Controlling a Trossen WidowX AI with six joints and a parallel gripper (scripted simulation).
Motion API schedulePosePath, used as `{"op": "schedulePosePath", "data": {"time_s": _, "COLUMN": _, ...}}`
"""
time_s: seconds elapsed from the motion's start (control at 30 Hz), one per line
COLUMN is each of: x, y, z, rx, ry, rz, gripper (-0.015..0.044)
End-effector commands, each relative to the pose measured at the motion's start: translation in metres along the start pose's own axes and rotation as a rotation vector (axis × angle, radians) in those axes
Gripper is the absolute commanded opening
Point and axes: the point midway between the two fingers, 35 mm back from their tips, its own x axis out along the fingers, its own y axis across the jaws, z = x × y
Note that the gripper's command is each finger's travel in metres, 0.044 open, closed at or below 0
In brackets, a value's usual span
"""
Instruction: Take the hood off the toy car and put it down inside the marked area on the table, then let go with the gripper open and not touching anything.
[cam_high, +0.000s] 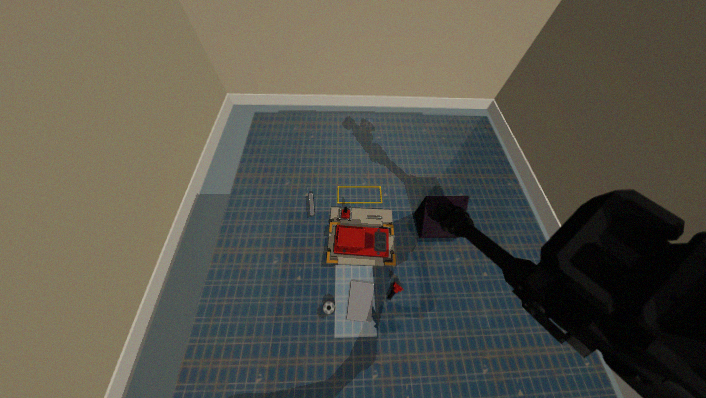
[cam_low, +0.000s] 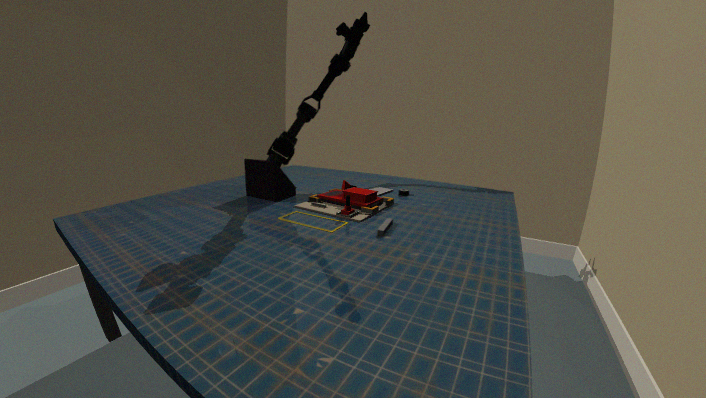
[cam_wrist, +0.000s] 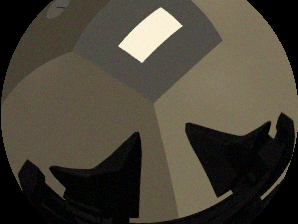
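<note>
The toy car (cam_high: 350, 240) (cam_low: 361, 195) has a red body and sits on a pale base between orange corner pieces. A dark grey rectangle (cam_high: 381, 242) shows on its end nearer the arm's base; I cannot tell whether it is the hood or an opening. The marked area (cam_high: 360, 186) (cam_low: 305, 225) is a yellow outline on the table, beside the pale base, with nothing inside it. My gripper (cam_wrist: 162, 132) is open and empty, raised high above the table and far from the car. The wrist view shows only walls, ceiling and a bright panel between and beyond the fingers.
A small red and black part (cam_high: 345, 214) (cam_low: 347, 211) stands on the pale base. A grey bar (cam_high: 311, 204) (cam_low: 385, 227) lies near it. A grey panel (cam_high: 360, 301), a round part (cam_high: 324, 307) (cam_low: 403, 192) and a red-black part (cam_high: 397, 288) lie on the table on the car's side away from the marked area. The arm's base block (cam_low: 265, 182) stands nearby.
</note>
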Motion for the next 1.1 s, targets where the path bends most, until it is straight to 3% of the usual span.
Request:
{"op": "schedulePosePath", "data": {"time_s": 0.0, "x": 0.0, "y": -0.002, "z": -0.001, "rx": -0.004, "ry": 0.002, "rz": -0.005, "gripper": 0.0245}}
{"op": "schedulePosePath", "data": {"time_s": 0.27, "x": -0.006, "y": -0.084, "z": -0.025, "rx": -0.173, "ry": 0.131, "rz": -0.237, "gripper": 0.044}}
{"op": "schedulePosePath", "data": {"time_s": 0.67, "x": -0.051, "y": -0.21, "z": -0.067, "rx": -0.403, "ry": 0.428, "rz": -0.573, "gripper": 0.044}}
{"op": "schedulePosePath", "data": {"time_s": 1.07, "x": -0.137, "y": -0.311, "z": -0.107, "rx": -0.557, "ry": 0.825, "rz": -0.841, "gripper": 0.044}}
